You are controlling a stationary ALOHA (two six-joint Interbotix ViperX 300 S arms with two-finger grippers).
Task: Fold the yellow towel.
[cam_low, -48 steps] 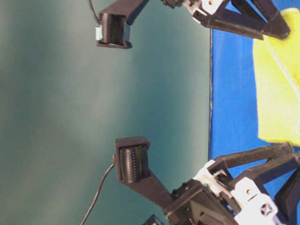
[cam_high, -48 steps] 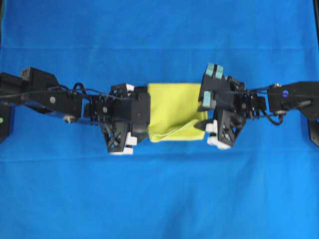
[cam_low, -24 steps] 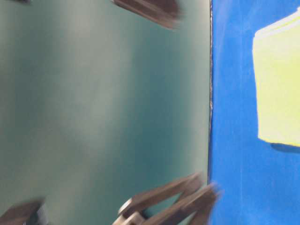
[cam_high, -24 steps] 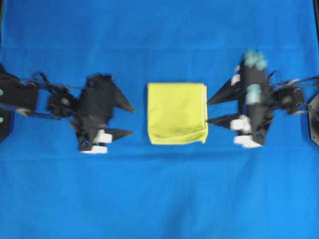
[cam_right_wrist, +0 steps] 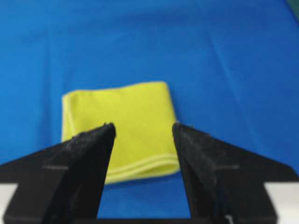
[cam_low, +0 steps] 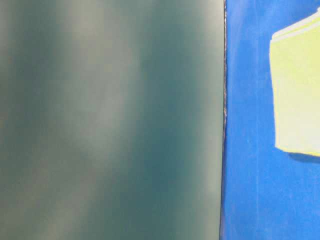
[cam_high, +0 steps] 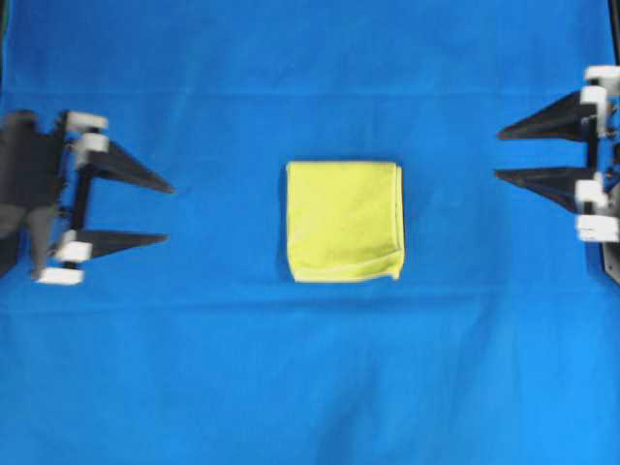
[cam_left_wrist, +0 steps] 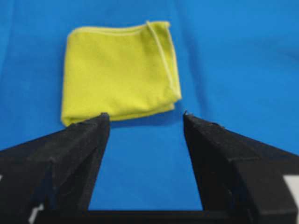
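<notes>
Blue-covered counter, overhead view. The yellow towel lies folded at centre, long axis twelve-to-six. Left hand at nine o'clock and right hand at three, both released, empty, well apart, about equally distant.

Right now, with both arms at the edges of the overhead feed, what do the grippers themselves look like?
Both look alike. The left gripper and right gripper each have two long black fingers tapering to pointed tips, like flat triangular wedges, with a rough matte surface. White blocks sit where the fingers meet a dark body. No cables or markings show clearly in these blurred views.
</notes>
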